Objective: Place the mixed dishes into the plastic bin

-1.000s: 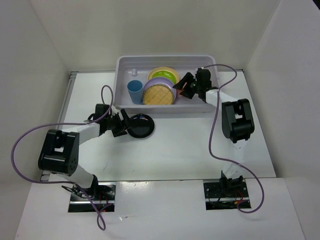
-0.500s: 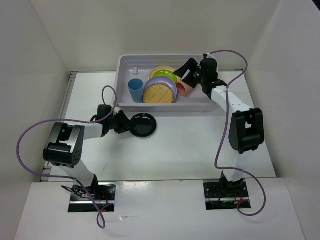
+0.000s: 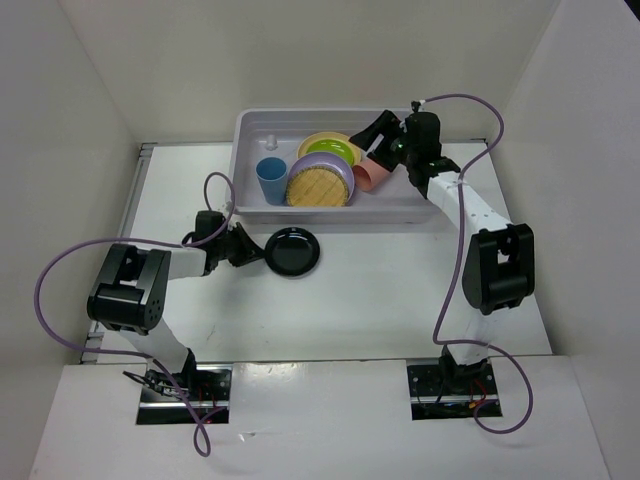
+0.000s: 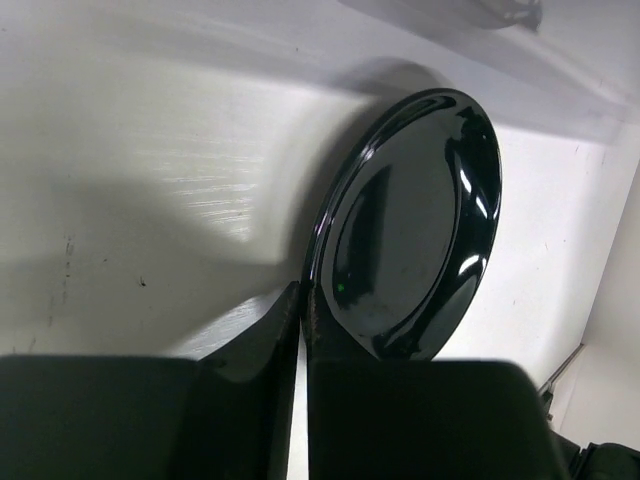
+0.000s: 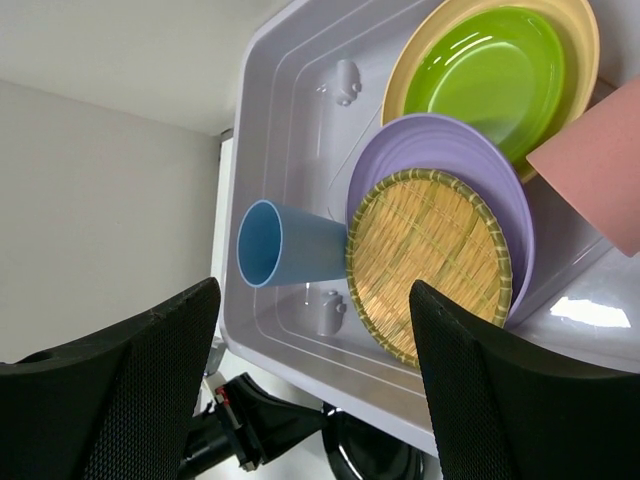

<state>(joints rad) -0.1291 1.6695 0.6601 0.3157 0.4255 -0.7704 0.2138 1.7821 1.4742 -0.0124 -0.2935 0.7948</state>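
In the top view the glossy black plate [image 3: 293, 251] lies on the white table just in front of the plastic bin [image 3: 243, 135]. My left gripper [image 3: 252, 250] is shut on its left rim; the left wrist view shows both fingers [image 4: 285, 330] pinching the edge of the black plate [image 4: 410, 230]. Inside the bin [image 5: 290, 100] are the blue cup [image 5: 285, 245], tan woven plate [image 5: 430, 262], lavender plate [image 5: 450, 160], lime green plate [image 5: 490, 75], pale yellow plate [image 5: 580, 40] and salmon-red cup [image 5: 595, 165]. My right gripper [image 3: 378, 145] hangs open and empty over the bin's right part.
White walls enclose the table on three sides. The bin stands against the back wall. Purple cables loop from both arms, the left one [image 3: 215, 185] over the table beside the bin. Both arm bases sit at the near edge.
My left gripper has closed on the black plate's rim and nudged the plate slightly right. My right gripper has let go of the salmon-red cup in the bin and drawn up and back.
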